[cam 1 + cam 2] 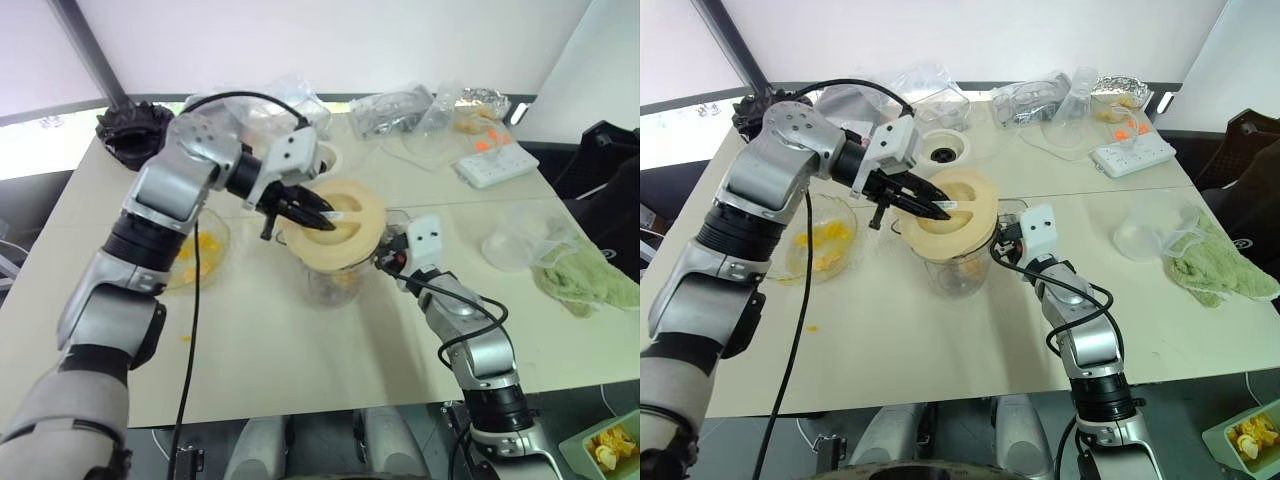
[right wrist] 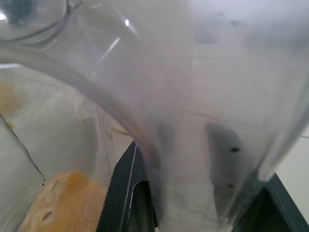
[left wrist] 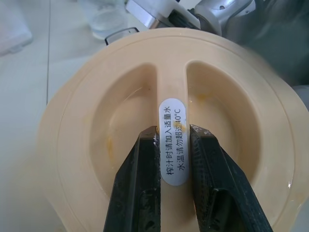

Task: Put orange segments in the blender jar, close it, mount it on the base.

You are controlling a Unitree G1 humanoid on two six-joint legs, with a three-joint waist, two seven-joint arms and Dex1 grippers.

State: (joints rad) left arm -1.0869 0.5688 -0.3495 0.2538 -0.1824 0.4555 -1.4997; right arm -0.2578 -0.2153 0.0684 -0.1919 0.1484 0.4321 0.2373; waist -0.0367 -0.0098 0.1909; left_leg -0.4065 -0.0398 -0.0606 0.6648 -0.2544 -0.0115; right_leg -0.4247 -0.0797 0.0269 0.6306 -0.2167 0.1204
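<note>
My left gripper is shut on the raised middle ridge of a round cream lid, which carries a white label. The lid sits slightly tilted over the mouth of the blender jar, a clear pitcher standing mid-table. Whether the lid is seated I cannot tell. My right gripper is shut on the jar's clear side handle. Orange segments show through the jar wall near its bottom. More orange segments lie in a crinkled clear dish left of the jar. The base stands behind the jar.
A white power strip and clear bags lie at the back right. A green cloth and a clear cup are at the right edge. A black ring-shaped object sits at the back left.
</note>
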